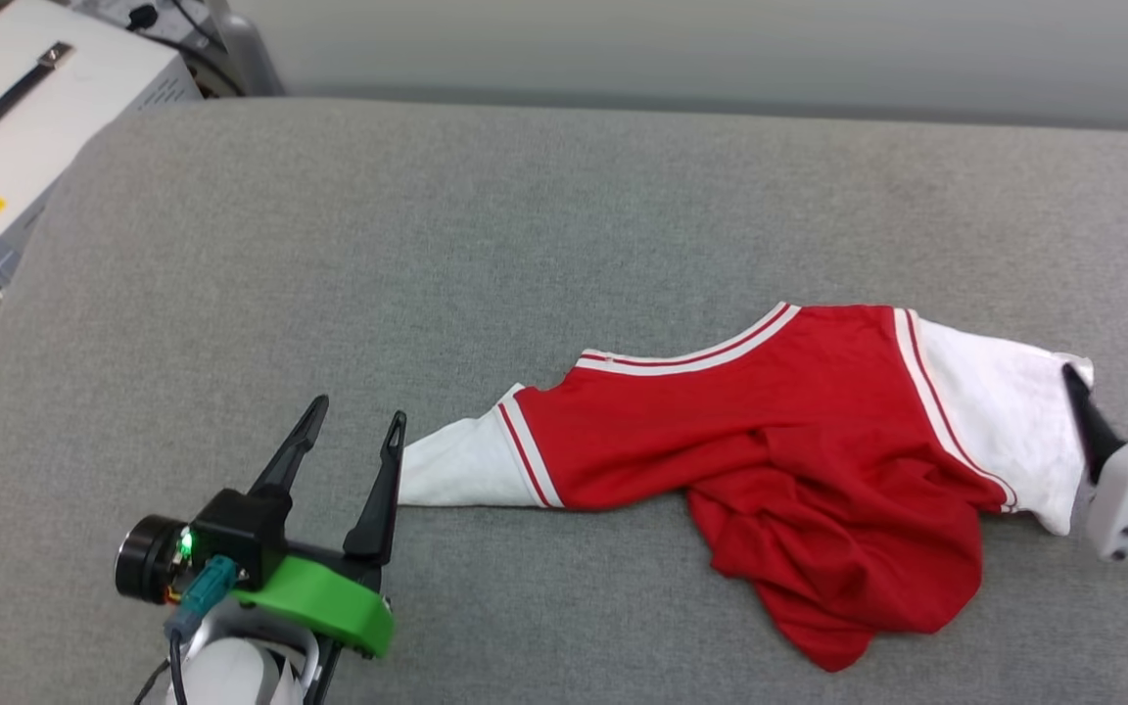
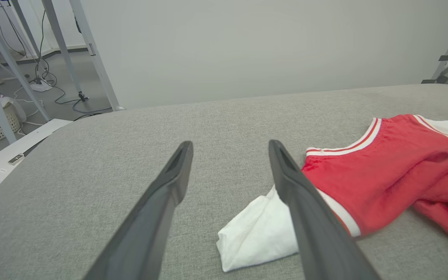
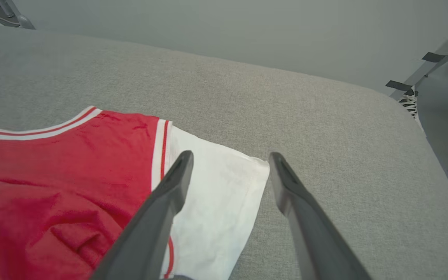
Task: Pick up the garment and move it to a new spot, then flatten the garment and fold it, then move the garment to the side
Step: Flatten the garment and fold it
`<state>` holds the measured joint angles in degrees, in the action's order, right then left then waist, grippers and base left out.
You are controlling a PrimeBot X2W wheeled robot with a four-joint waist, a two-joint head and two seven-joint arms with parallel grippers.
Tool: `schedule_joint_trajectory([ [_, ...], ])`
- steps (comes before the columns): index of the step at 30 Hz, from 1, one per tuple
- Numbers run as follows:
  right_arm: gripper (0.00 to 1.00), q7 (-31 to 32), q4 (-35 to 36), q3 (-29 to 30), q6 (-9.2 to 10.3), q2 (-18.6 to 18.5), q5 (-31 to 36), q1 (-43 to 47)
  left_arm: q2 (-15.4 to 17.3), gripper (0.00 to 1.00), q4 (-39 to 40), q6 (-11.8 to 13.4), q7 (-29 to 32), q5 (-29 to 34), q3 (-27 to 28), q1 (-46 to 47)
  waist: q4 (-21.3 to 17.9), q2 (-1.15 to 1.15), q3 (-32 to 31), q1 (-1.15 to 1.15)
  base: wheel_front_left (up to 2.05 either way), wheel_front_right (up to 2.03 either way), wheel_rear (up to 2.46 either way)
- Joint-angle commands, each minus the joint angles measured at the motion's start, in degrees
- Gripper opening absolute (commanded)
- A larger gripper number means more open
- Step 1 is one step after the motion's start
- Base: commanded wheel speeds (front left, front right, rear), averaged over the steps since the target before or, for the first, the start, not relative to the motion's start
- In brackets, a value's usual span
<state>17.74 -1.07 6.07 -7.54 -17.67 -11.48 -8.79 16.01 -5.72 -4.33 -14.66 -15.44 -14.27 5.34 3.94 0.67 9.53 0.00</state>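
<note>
The red jersey T-shirt with white short sleeves and striped trim (image 1: 770, 421) lies on the grey fabric-covered desk (image 1: 525, 245), collar away from the robot and sleeves stretched to either side. Its crumpled red lower body (image 1: 819, 568) is heaped toward the near edge. The left gripper (image 1: 358, 411) sits just beside the left sleeve (image 1: 456, 470), and the right gripper (image 1: 1110, 367) straddles the cuff of the right sleeve (image 1: 995, 411). Both sets of jaws are released and empty. Flattening seems the step in hand: pinch the heaped cloth at its two corners and draw it evenly nearward, so the collar does not slide.
</note>
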Motion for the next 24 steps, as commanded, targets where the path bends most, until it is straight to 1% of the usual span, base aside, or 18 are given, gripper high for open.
schedule_joint_trajectory([
  [1, 1.0, 3.5, -0.8, 1.1, 0.05, -0.9, -2.0, -2.8, -0.4, 1.0, 0.5, -0.4, -0.3, 0.8, 0.3, 1.6, 1.5, -0.67, 3.1, 0.0, 0.0, 0.0, 0.0],
  [3, 1.0, 8.7, -2.1, 1.5, 0.05, -2.5, -3.3, -5.4, -0.6, 1.0, 0.9, -0.7, -0.3, 1.0, 0.7, 2.2, 2.0, -0.67, 4.5, 0.0, 0.0, 0.0, 0.0],
  [7, 1.0, 17.5, -6.1, 2.5, 0.05, -4.2, -4.9, -9.7, -1.1, 1.0, 1.2, -1.2, -0.3, 1.4, 1.2, 3.3, 3.2, -0.67, 7.0, 0.0, 0.0, 0.0, 0.0],
  [10, 1.0, 21.3, -9.2, 3.4, 0.05, -5.3, -5.2, -12.0, -1.5, 1.0, 1.4, -1.6, -0.3, 1.6, 1.3, 4.3, 4.4, -0.67, 8.4, 0.0, 0.0, 0.0, 0.0],
  [13, 1.0, 21.8, -12.4, 4.8, 0.05, -6.4, -4.7, -13.9, -2.2, 1.0, 2.5, -1.9, -0.3, 2.1, 1.8, 5.2, 5.6, -0.67, 9.8, 0.0, 0.0, 0.0, 0.0],
  [18, 1.0, 21.2, -16.7, 5.7, 0.05, -6.8, -3.7, -15.5, -2.8, 1.0, 3.1, -2.3, -0.3, 2.8, 2.4, 5.6, 6.8, -0.67, 11.3, 0.0, 0.0, 0.0, 0.0],
  [21, 1.0, 20.4, -19.0, 5.2, 0.05, -6.6, -3.2, -15.8, -3.2, 1.0, 3.1, -2.5, -0.3, 3.0, 2.5, 5.7, 7.2, -0.67, 11.8, 0.0, 0.0, 0.0, 0.0],
  [24, 1.0, 19.8, -21.0, 3.3, 0.05, -6.9, -2.5, -15.2, -3.3, 1.0, 3.0, -2.7, -0.3, 3.2, 2.7, 5.8, 7.4, -0.67, 12.0, 0.0, 0.0, 0.0, 0.0],
])
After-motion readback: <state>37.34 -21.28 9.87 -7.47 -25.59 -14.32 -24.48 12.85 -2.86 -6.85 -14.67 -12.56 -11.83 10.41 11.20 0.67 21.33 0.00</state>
